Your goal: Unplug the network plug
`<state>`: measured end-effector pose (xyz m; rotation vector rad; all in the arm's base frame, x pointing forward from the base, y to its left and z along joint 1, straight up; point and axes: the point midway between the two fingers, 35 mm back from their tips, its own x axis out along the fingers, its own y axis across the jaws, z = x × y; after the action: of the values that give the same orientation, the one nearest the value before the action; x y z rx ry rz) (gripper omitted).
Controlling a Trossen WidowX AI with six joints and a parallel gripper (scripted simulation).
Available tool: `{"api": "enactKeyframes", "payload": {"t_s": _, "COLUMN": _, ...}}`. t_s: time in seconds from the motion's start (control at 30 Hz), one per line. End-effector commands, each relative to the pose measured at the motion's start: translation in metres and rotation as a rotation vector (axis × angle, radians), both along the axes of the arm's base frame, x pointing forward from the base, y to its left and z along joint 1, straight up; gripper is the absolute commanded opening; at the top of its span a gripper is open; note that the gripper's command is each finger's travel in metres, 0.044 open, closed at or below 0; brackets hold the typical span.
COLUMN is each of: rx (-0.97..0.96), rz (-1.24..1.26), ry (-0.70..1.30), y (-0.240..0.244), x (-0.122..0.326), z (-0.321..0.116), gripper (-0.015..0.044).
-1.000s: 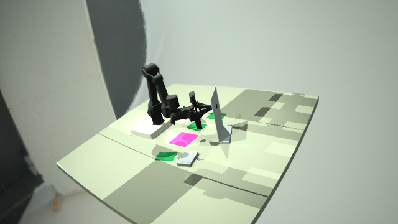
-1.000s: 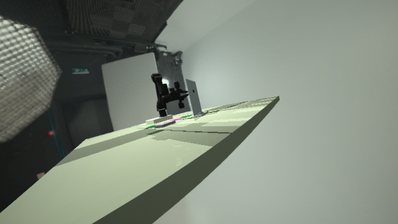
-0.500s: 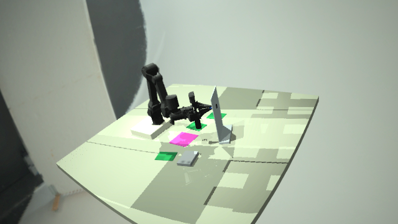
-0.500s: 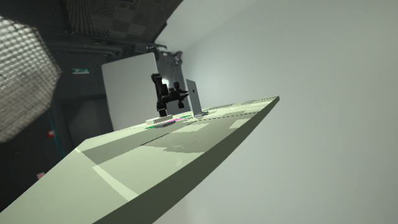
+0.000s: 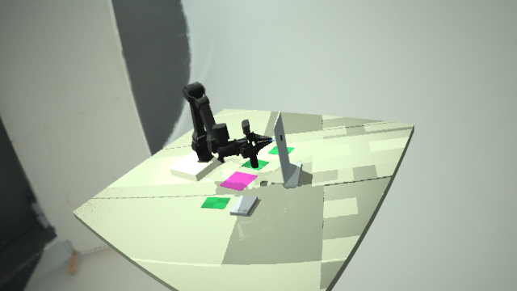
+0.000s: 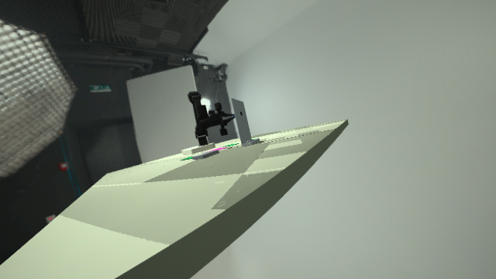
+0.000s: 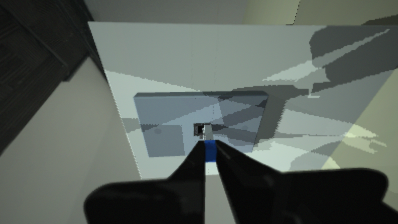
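Plug (image 5: 271, 140) (image 6: 233, 115) (image 7: 210, 151) sits clamped between the fingertips of your gripper (image 5: 270, 141) (image 6: 232, 115) (image 7: 208, 145), just before the socket (image 7: 199, 129); draw it straight back from the panel (image 5: 282, 153) (image 6: 242, 124) (image 7: 167, 112), toward the arm's base (image 5: 187, 169) (image 6: 190, 150).

The panel (image 5: 283, 153) (image 6: 242, 124) (image 7: 150, 50) stands (upright) on the table (image 5: 283, 238) (image 6: 128, 209).

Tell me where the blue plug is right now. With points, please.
The blue plug (image 5: 271, 140) (image 6: 233, 115) (image 7: 210, 151) is pinched between the gripper's fingertips (image 5: 272, 140) (image 6: 234, 115), in front of the upright panel (image 5: 283, 155) (image 6: 242, 128) (image 7: 165, 112); the wrist view shows it just below the dark socket opening (image 7: 198, 129).
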<state>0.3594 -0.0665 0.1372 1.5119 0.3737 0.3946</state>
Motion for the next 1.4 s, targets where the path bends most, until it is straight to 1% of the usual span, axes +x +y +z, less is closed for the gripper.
{"api": "enactKeyframes", "payload": {"t_s": 0.0, "rx": 0.005, "rz": 0.003, "ry": 0.004, "y": -0.001, "x": -0.004, "z": -0.001, "gripper": 0.0000}}
{"api": "enactKeyframes", "payload": {"t_s": 1.37, "rx": 0.004, "rz": 0.003, "ry": 0.006, "y": -0.012, "x": -0.031, "z": -0.001, "gripper": 0.0000}}
